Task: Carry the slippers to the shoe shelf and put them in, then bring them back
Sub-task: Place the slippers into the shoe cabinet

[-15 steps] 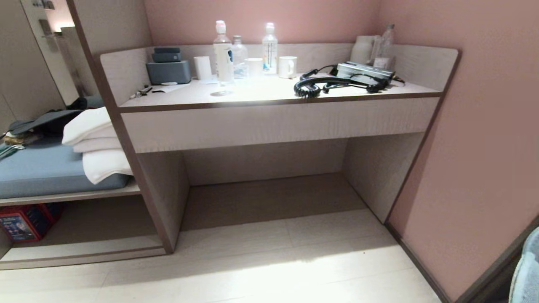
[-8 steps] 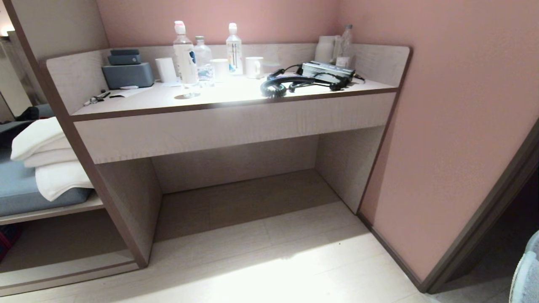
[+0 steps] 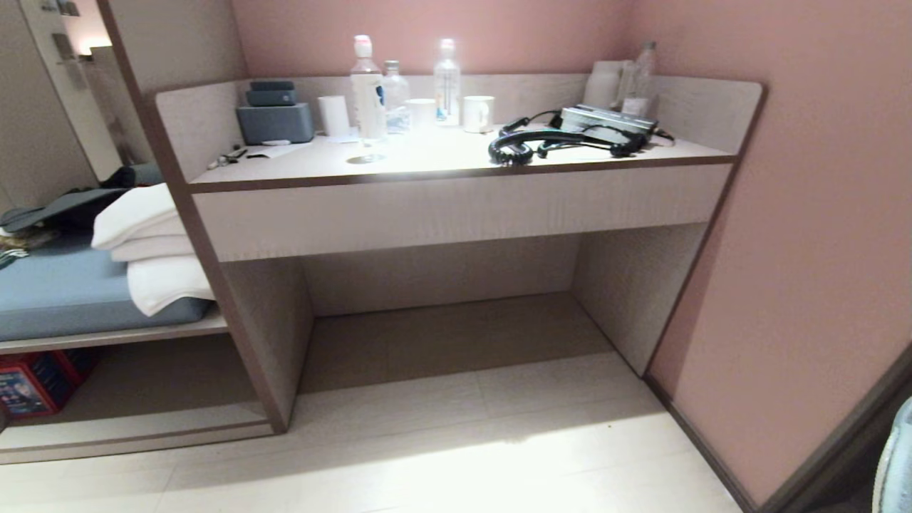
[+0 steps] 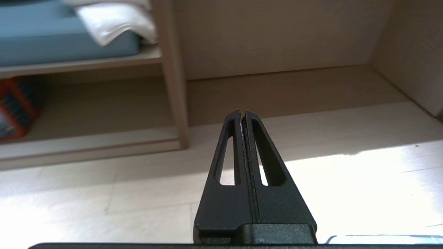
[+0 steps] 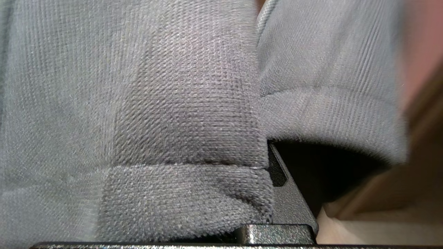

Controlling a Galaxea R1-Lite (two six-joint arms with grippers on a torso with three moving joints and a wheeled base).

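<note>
My right gripper (image 5: 277,180) is clenched on the slippers (image 5: 145,103), whose grey fabric drapes over its fingers. My left gripper (image 4: 243,116) is pressed closed, empty, above the floor before the desk (image 3: 456,206). The shoe shelf (image 3: 135,420) sits left of the desk.

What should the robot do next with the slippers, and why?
Probably turn left and roll toward the shoe shelf. The right tool is shut on the slippers, but the robot faces the desk recess, with the shelf off to the left.
</note>
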